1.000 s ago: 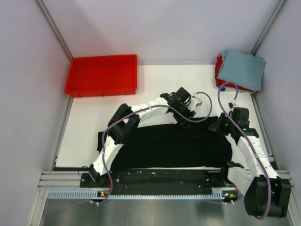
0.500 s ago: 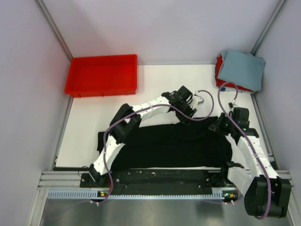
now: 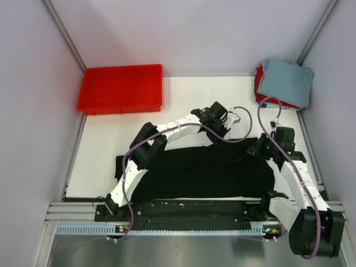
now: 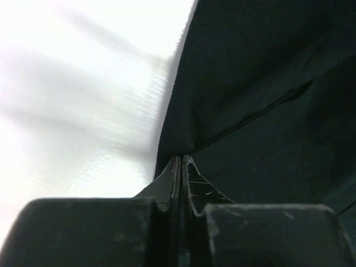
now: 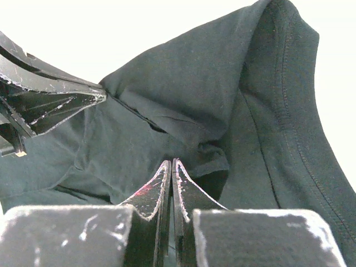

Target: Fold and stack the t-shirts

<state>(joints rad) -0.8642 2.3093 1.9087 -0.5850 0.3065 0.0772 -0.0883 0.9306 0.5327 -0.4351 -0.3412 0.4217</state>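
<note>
A large black t-shirt (image 3: 206, 172) lies spread across the near part of the white table (image 3: 194, 94). My left gripper (image 3: 223, 139) is shut on its far edge; in the left wrist view the closed tips (image 4: 182, 158) meet the hem of the black cloth (image 4: 267, 83). My right gripper (image 3: 255, 149) is shut on a bunched fold at the shirt's right side (image 5: 171, 161). The right wrist view also shows the left gripper (image 5: 103, 95) pinching the cloth (image 5: 194, 94). A folded grey-blue t-shirt (image 3: 286, 80) lies on a red t-shirt (image 3: 259, 83) at the far right corner.
A red plastic tray (image 3: 121, 89) stands at the far left of the table. Grey walls close in the left, right and back. The arm bases and a metal rail (image 3: 189, 225) run along the near edge.
The left gripper has shifted slightly, closing on the shirt's far edge. The right arm has stayed where it was.
</note>
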